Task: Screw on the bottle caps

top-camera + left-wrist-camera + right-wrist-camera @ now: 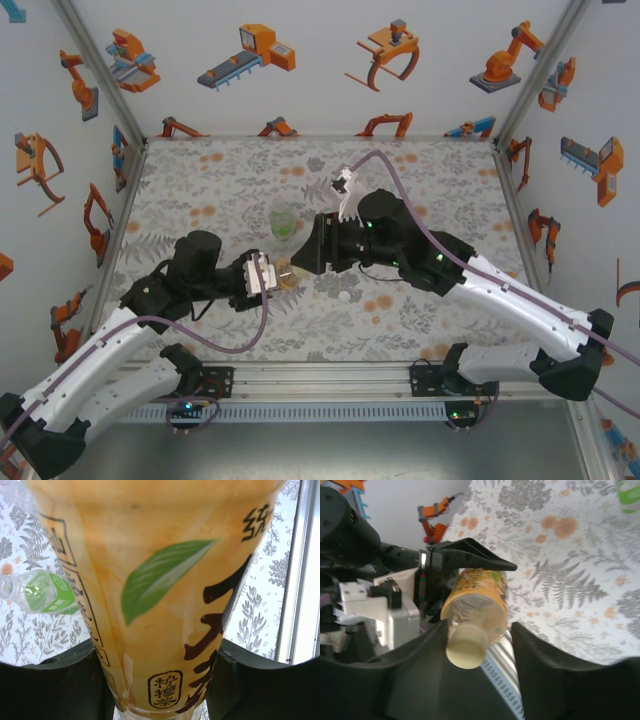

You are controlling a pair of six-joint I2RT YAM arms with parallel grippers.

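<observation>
The pale yellow cap [466,651] sits on the neck of the orange bottle [479,597]. The left pincer [160,680] clamps the bottle tight and holds it tilted, cap end up, above the surface [420,180]. The right pincer [479,627] reaches in from the right, its jaws parted either side of the cap and gripping nothing. This looks like a pause between turns; next it must close on the cap and twist.

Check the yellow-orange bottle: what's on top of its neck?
A pale yellow cap sits on the neck of the yellow-orange bottle, between the open jaws of the right gripper. It covers the threads, so how far it is screwed down cannot be told.
</observation>
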